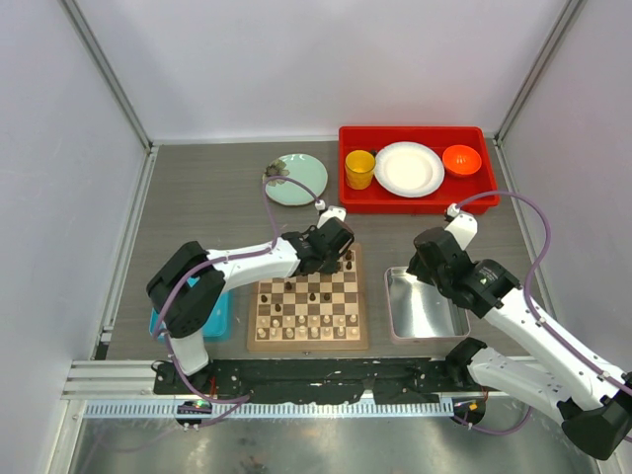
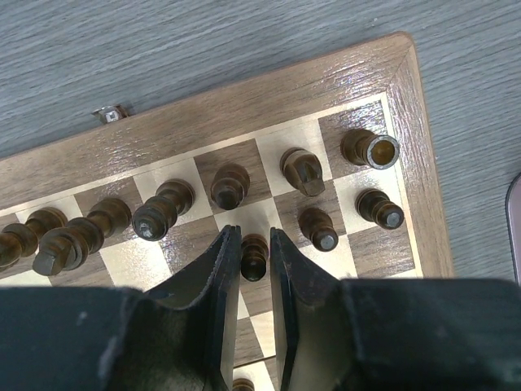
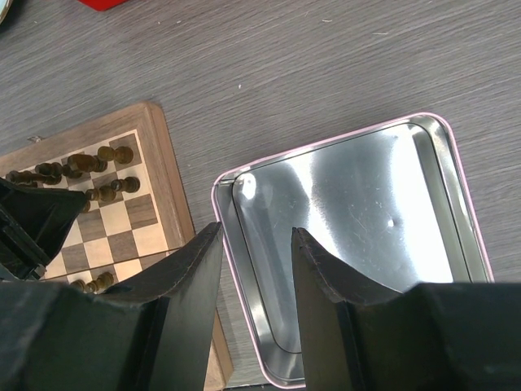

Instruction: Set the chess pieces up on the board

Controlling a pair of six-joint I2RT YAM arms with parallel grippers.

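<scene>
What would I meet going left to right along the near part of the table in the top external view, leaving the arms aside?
blue tray → board → silver metal tray

Narrow left hand (image 2: 254, 234), parted right hand (image 3: 256, 232)

I see the board (image 1: 307, 343), tan and dark brown squares inside a light wood border, lying flat on the bench (image 1: 197, 207). Dark chess pieces (image 2: 230, 186) stand on its far rows. Pale chess pieces (image 1: 314, 334) line the near edge.
</scene>
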